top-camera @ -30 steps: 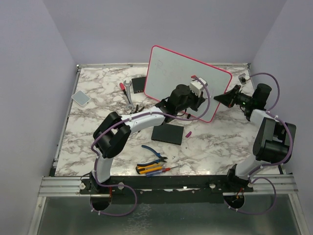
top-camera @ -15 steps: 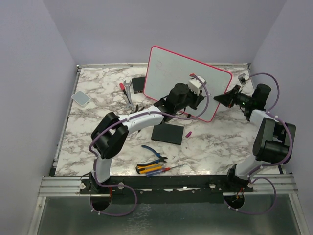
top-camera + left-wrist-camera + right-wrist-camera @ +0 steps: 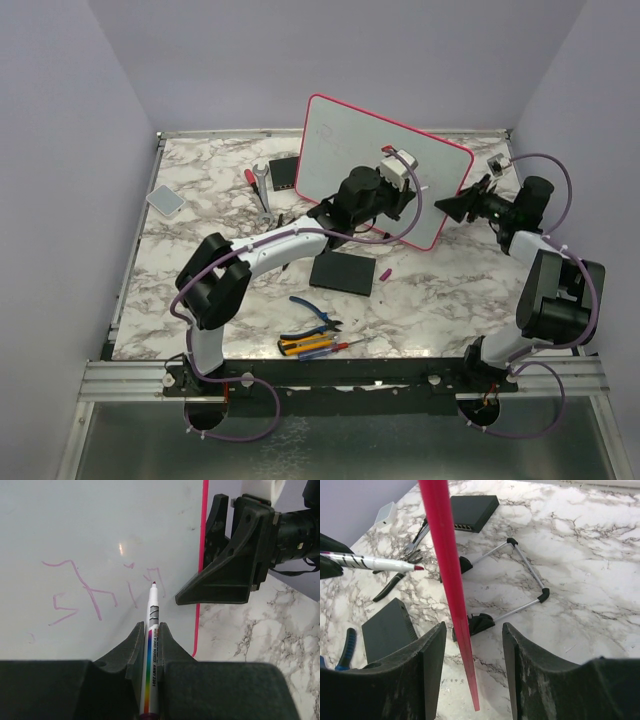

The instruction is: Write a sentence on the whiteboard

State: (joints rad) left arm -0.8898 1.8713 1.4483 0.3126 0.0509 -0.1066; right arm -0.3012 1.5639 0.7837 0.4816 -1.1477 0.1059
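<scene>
While the left hand [image 3: 151, 630] pinches a marker [image 3: 153, 607], right hand [image 3: 472, 630] parted, the whiteboard [image 3: 100, 520] bears pink scrawl [image 3: 86, 589].

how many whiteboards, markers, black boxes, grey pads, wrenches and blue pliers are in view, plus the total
whiteboard: 1
marker: 1
black boxes: 2, the near black box and the far black box
grey pad: 1
wrench: 1
blue pliers: 1
total: 7
</scene>
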